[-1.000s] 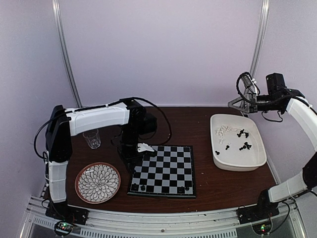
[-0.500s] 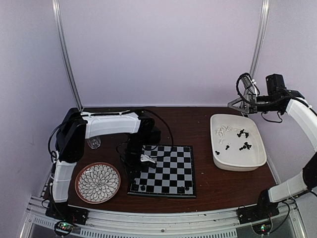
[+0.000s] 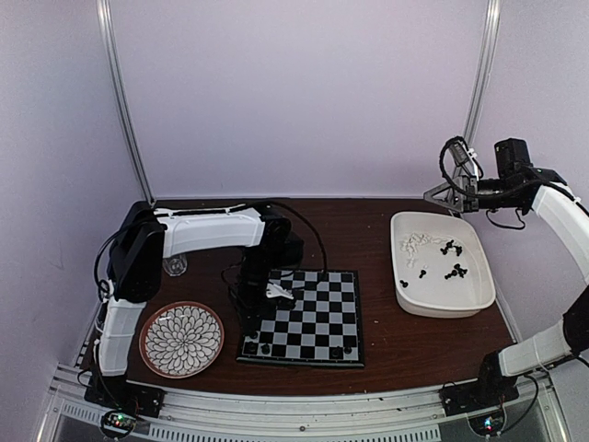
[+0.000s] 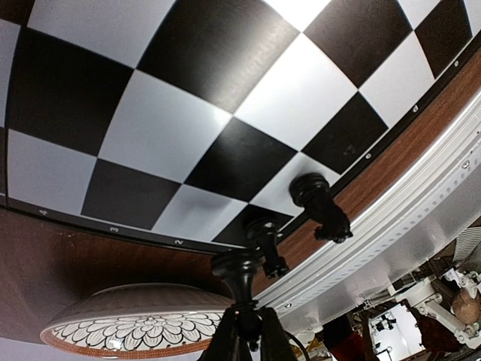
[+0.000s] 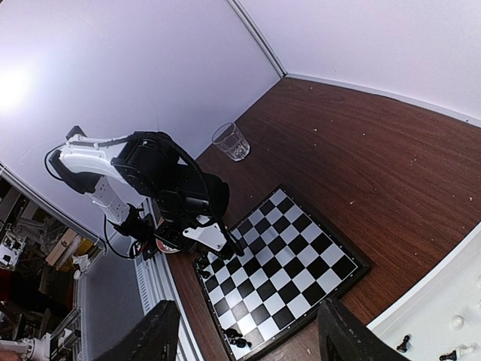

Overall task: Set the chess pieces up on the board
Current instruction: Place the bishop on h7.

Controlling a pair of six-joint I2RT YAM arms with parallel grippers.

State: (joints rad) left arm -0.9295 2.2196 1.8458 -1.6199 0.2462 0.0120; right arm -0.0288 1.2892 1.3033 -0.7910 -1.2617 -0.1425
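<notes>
chessboard of black and pale grey checkers [image 3: 313, 318] lies flat; left gripper [image 4: 244, 320] hangs over the board's left side, fingers clamped on small black chess piece [image 4: 237, 269]; few black pieces [image 3: 265, 349] stand on the board's nearest row; right gripper [image 3: 448, 195] hovers well right of the board, fingers apart; other black and white pieces [image 3: 433, 249] lie in white rectangular tub [image 3: 479, 295] right of the board

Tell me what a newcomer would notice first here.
The checkered board sits mid-table, nearly bare, with the left fingers pinching a black chess piece over its left side. To the right, a white tub holds the loose pieces; a flowered plate lies left.
</notes>
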